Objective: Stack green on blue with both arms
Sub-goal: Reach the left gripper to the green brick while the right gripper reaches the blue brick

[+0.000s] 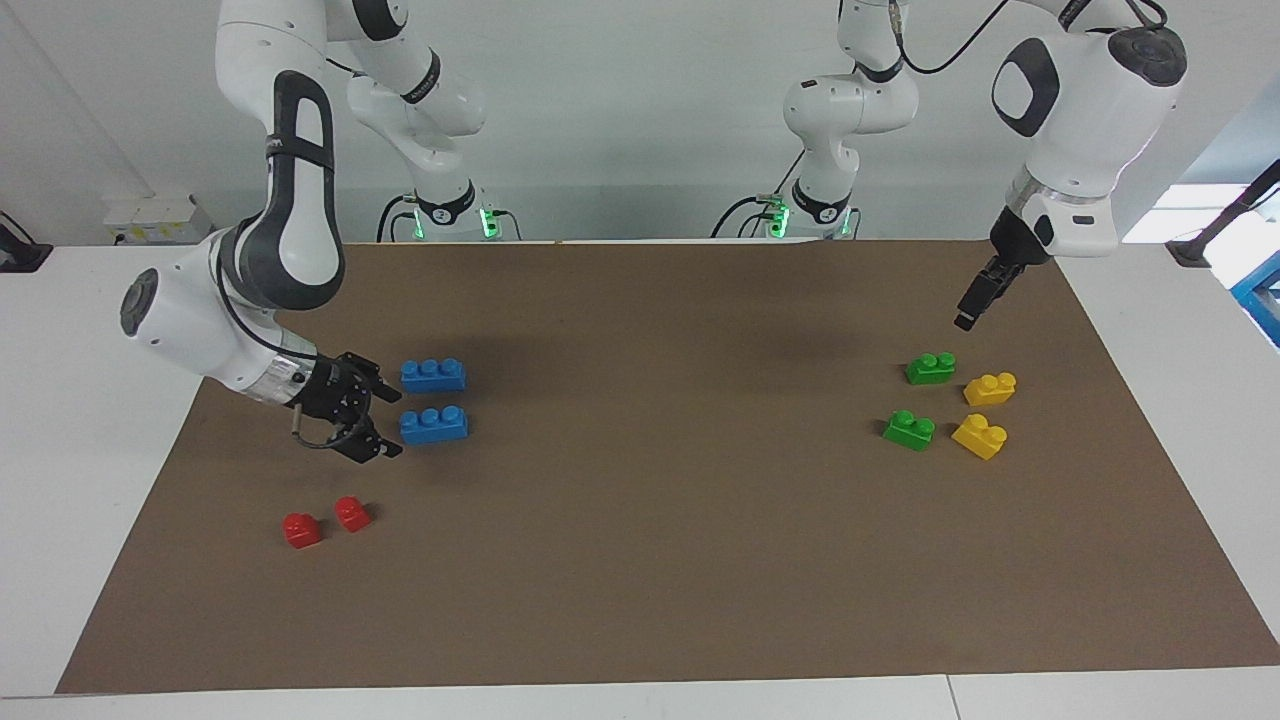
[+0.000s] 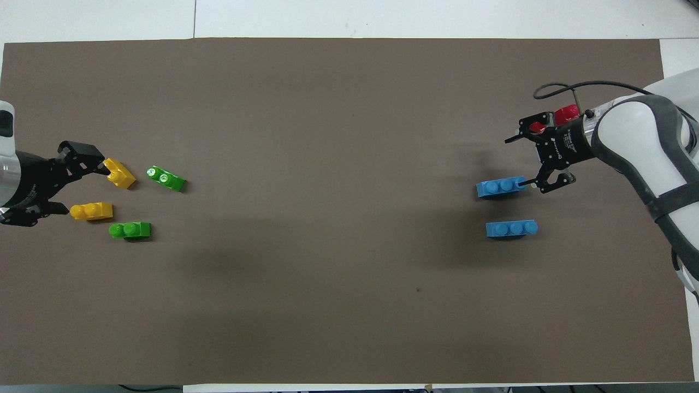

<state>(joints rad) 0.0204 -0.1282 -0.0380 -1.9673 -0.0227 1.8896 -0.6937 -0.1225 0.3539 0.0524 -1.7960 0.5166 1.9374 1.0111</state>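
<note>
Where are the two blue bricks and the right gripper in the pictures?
Blue brick nearer the robots (image 1: 433, 375): facing view, on its middle stud.
Blue brick farther from the robots (image 1: 433, 425): facing view, on its front face.
Right gripper (image 1: 370, 420): facing view, between its open fingertips, beside the blue bricks.

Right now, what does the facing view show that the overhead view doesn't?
Only the facing view shows the arm bases, both red bricks uncovered, and the left tool raised above the mat. Only the overhead view shows the left tool's fingers spread open; there the right tool covers part of the red bricks. Both show the right tool open beside two blue bricks, with two green bricks and two yellow bricks at the left arm's end.
</note>
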